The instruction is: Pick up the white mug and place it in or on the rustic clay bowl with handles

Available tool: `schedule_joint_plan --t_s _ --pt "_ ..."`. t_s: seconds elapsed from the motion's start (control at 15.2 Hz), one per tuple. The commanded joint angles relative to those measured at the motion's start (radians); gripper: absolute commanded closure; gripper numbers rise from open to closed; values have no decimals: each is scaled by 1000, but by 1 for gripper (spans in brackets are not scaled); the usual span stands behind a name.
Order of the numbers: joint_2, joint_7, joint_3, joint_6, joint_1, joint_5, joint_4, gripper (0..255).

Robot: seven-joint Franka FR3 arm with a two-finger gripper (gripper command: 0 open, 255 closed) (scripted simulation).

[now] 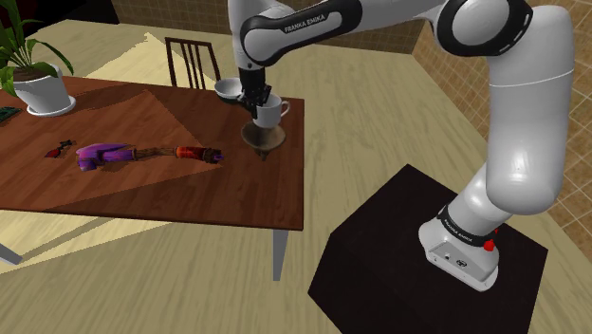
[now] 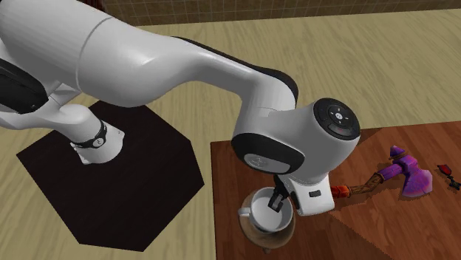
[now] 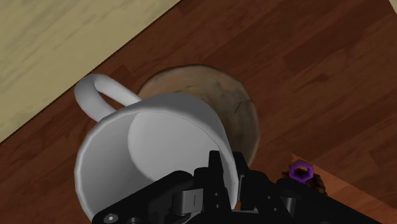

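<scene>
A white mug [image 1: 269,112] hangs upright just above a brown clay bowl [image 1: 264,139] near the table's corner. My black gripper [image 1: 254,98] is shut on the mug's rim, on the side away from the handle. In the second exterior view the mug [image 2: 264,209] sits over the bowl [image 2: 272,236], with the gripper [image 2: 281,202] on its wall. The wrist view shows the mug [image 3: 143,143] in front of the bowl [image 3: 238,108], and the gripper [image 3: 225,168] clasps the mug's wall with one finger inside and one outside. Whether mug and bowl touch is hidden.
The wooden table [image 1: 142,194] also holds a white bowl [image 1: 228,89] just behind the mug, a purple-headed axe [image 1: 106,154] in the middle and a potted plant [image 1: 43,90] at the far left. A chair [image 1: 193,62] stands behind. The black stand [image 1: 427,256] is right.
</scene>
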Motion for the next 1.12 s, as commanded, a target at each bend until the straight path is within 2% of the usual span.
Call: schedule_joint_plan --t_s 0.0,0.46,0.99,1.06 --pt "10 3 -2 23 0 -4 -14 255" --pt "50 16 -12 99 3 -21 -51 255" --pt "50 16 -12 99 3 -21 -51 255" --pt "50 16 -12 99 3 -21 -51 0"
